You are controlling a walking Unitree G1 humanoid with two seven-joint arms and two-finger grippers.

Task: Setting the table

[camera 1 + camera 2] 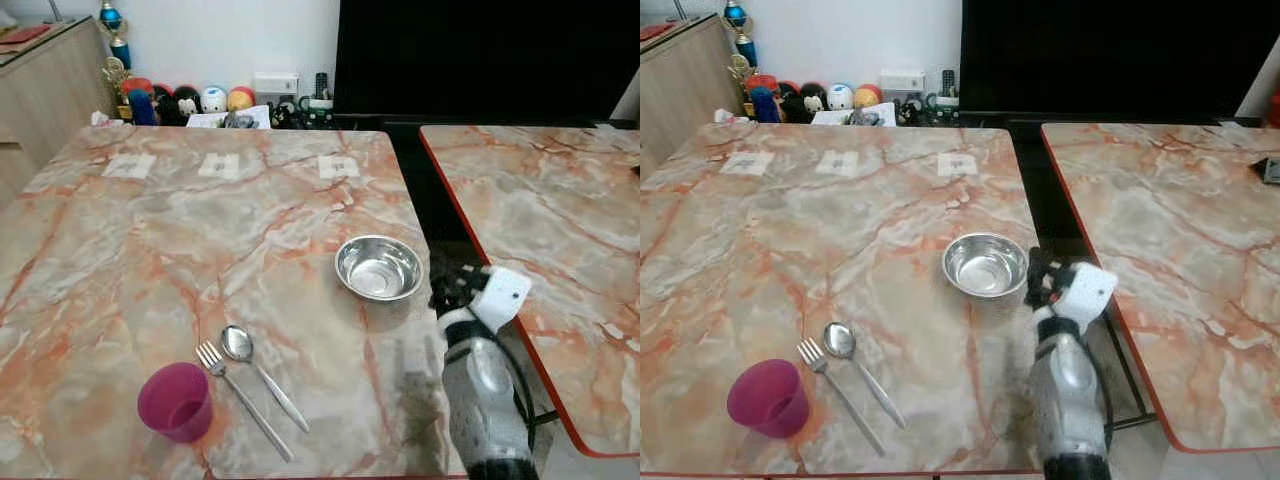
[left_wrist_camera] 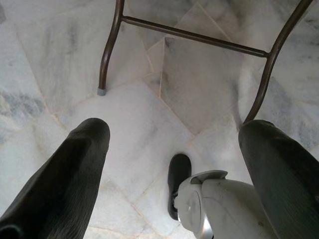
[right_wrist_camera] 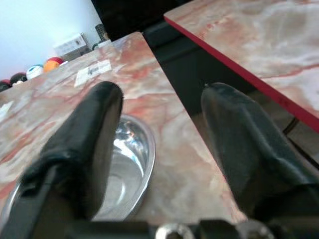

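We see a table (image 1: pixel 150 240) of beige marble veined in orange-red, and a second table (image 1: pixel 560 230) of like pattern edged in red. The bowl (image 1: pixel 378 267), spoon (image 1: pixel 258 372) and fork (image 1: pixel 240 396) are shiny silver; the cup (image 1: pixel 176 401) is magenta. Our right gripper (image 3: pixel 159 149) has black fingers on a silver arm; the floor (image 2: pixel 199 84) is pale grey marble.

A row of round colourful toy figures (image 1: pixel 190 100) lines the white wall beyond the marble surface's far edge, beside a white box (image 1: pixel 276 83). A blue trophy (image 1: pixel 113 30) stands by the wooden cabinet (image 1: pixel 50 85). A second red-edged marble surface (image 1: pixel 545 230) stands alongside.
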